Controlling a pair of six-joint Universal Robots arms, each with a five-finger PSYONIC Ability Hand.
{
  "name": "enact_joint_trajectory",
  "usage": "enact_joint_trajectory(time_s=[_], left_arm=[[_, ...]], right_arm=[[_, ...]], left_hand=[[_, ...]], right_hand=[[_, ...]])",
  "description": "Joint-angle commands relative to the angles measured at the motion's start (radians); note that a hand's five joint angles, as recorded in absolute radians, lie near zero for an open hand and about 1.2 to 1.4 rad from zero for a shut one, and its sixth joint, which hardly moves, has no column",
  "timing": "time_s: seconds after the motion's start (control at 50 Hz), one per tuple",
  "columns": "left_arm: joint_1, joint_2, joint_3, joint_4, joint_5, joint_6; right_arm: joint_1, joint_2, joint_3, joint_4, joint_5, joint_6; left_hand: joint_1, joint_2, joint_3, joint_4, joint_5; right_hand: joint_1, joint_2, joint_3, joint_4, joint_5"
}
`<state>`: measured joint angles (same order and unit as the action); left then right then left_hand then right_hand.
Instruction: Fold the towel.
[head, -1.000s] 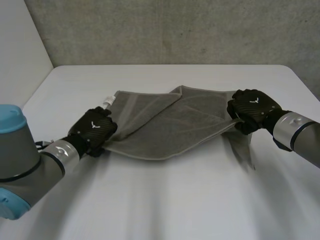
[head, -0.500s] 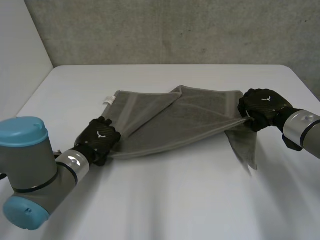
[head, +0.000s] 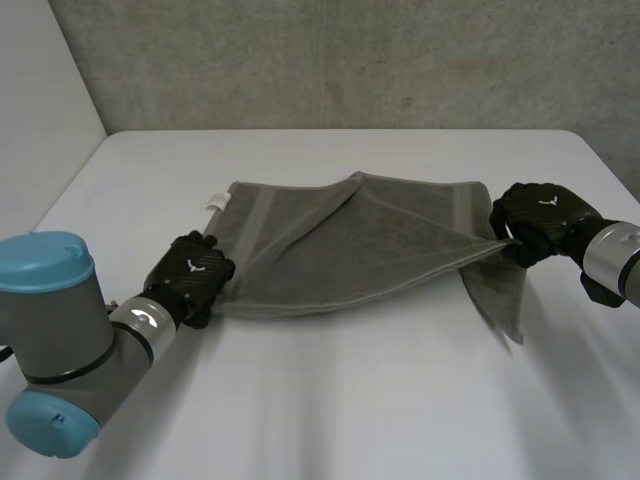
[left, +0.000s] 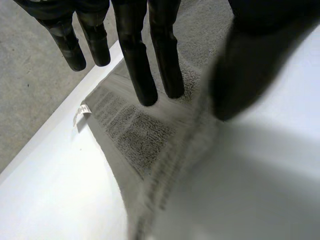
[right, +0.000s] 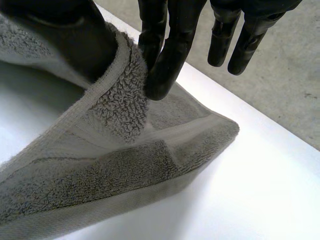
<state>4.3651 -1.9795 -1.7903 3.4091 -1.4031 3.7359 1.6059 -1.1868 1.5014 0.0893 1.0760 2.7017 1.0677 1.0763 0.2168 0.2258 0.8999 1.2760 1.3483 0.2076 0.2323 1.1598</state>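
Observation:
A grey towel lies stretched across the middle of the white table, with one flap folded over its far left part. My left hand is at the towel's near left corner. In the left wrist view its fingers lie over the towel and the thumb presses the raised hem from the other side. My right hand holds the right edge slightly above the table. There a finger and the thumb pinch the thick hem of the towel. A loose corner hangs below the right hand.
A small white label sticks out at the towel's far left corner, also seen past my left fingertips as the label. A grey wall stands behind the table. Bare table lies in front of the towel.
My right hand has moved right with the towel's edge, drawing the towel taut. My left hand has stayed at the near left corner and its fingers have barely moved.

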Motion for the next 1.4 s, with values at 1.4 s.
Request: enact_joint_trajectory(time_s=[1.4], left_arm=[[0.053, 0.197, 0.026, -0.108, 0.038, -0.275]], right_arm=[[-0.061, -0.111, 0.566, -0.517, 0.136, 0.590]], left_hand=[[0.329, 0.320, -0.042, -0.051, 0.322]], right_hand=[[-0.933, -1.005, -0.033, -0.058, -0.991]])
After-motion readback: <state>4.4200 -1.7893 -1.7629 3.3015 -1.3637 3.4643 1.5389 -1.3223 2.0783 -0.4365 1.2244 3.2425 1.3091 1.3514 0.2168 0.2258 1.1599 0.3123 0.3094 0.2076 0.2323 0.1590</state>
